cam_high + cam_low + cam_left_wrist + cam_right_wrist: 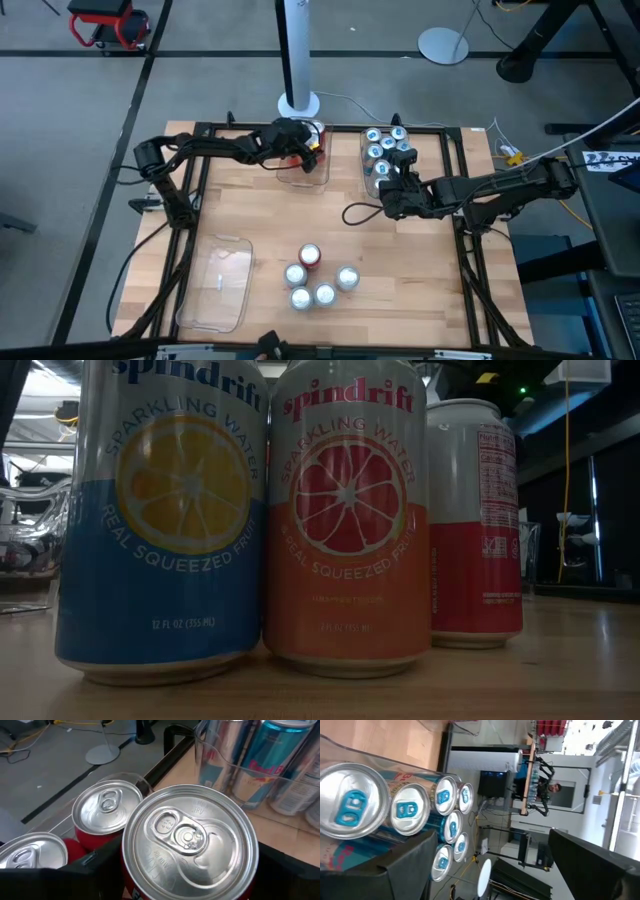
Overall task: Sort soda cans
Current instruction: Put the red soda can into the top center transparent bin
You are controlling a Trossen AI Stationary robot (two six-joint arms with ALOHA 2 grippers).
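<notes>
My left gripper (300, 148) reaches from the table's left over the clear tray (312, 180) at the far centre and is shut on a red soda can (190, 840), whose silver top fills the left wrist view. Two more red cans (106, 805) stand in that tray. My right gripper (392, 188) stands open just on the near side of a second clear tray (366, 170), which holds several blue cans (410, 810). Nothing is between its fingers. Several loose cans (320, 282) stand upright on the near centre of the table. My left gripper has the red can between its two fingers, one on each side of the can's wall (129, 887) below the top rim. The fingers come from the table's left, slanting down. The can is upright. Whether its base rests on the tray floor is hidden.
An empty clear tray (215, 282) lies at the near left. The low view shows a blue lemon can (160, 520), a pink grapefruit can (345, 520) and a red-and-white can (475, 520) close up. A white pole base (298, 102) stands behind the table's far edge.
</notes>
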